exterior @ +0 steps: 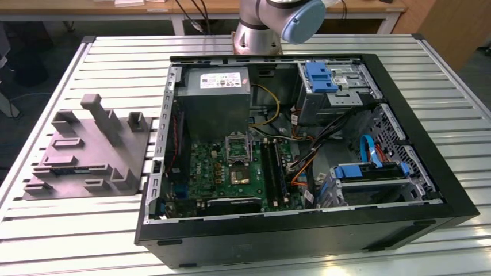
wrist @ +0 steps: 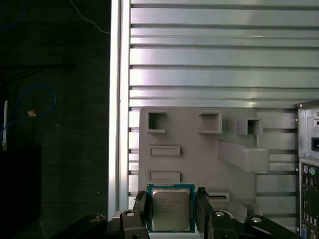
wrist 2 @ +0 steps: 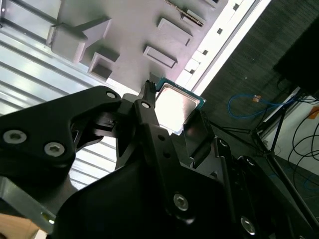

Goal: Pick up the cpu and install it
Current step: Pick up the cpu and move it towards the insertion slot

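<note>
- Firmly closed, the jaws of the gripper (wrist: 171, 201) (wrist 2: 172, 118) are clamped on the cpu (wrist: 171, 209) (wrist 2: 178, 105). One black finger (wrist: 141, 208) presses one edge and the other presses the opposite edge.
- The cpu sits between the fingertips with its silvery metal top facing the camera in both wrist views. Its green rim shows around that top, and its two free edges stick out past the fingers.
- Just beyond the jaws, behind the chip, lies the grey fixture block (wrist: 189, 134) (wrist 2: 124, 25) (exterior: 84, 149). It has square pockets, shallow rectangular recesses and raised posts. The chip is held clear of its surface.
- Farther out from the jaws, the block rests on the slatted metal table (wrist: 214, 55) (wrist 2: 20, 55) (exterior: 77, 230). The table edge and dark floor (wrist: 50, 149) lie off to one side.
- On the other side of the jaws, past the block, stands the open computer case (wrist: 309, 164) (exterior: 429, 190). In the exterior view it lies on its side with the green motherboard (exterior: 222, 172) exposed.
- Farthest from the jaws, the arm (exterior: 268, 23) has its base at the far edge of the table, behind the case.
</note>
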Controlling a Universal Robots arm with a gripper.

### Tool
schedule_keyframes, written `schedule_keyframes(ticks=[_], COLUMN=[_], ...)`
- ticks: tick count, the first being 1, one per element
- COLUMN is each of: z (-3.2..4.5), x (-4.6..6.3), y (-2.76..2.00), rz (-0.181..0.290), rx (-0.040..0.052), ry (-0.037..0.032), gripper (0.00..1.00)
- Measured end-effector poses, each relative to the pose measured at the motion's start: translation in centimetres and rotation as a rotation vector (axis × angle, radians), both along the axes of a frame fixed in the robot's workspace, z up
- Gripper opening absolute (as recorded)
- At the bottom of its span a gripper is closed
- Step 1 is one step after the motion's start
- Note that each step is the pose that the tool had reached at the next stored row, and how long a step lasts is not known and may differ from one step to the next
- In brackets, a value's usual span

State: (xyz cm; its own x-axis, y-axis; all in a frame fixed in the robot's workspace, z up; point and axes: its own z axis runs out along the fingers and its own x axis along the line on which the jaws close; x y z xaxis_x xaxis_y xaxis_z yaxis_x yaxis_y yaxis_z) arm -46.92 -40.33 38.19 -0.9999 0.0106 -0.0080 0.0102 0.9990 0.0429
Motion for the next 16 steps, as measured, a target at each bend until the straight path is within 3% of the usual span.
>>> schedule_keyframes(ticks=[6, 12, 16], z=[0.49, 1.88, 1.95], x=[0.0, 0.0, 0.0], y=[0.01, 0.01, 0.01], rz=[0.0, 0.0, 0.0], rx=[-0.0005, -0.0006, -0.0008], ry=[0.0001, -0.0001, -0.0001], gripper=[0.47, 0.47, 0.47])
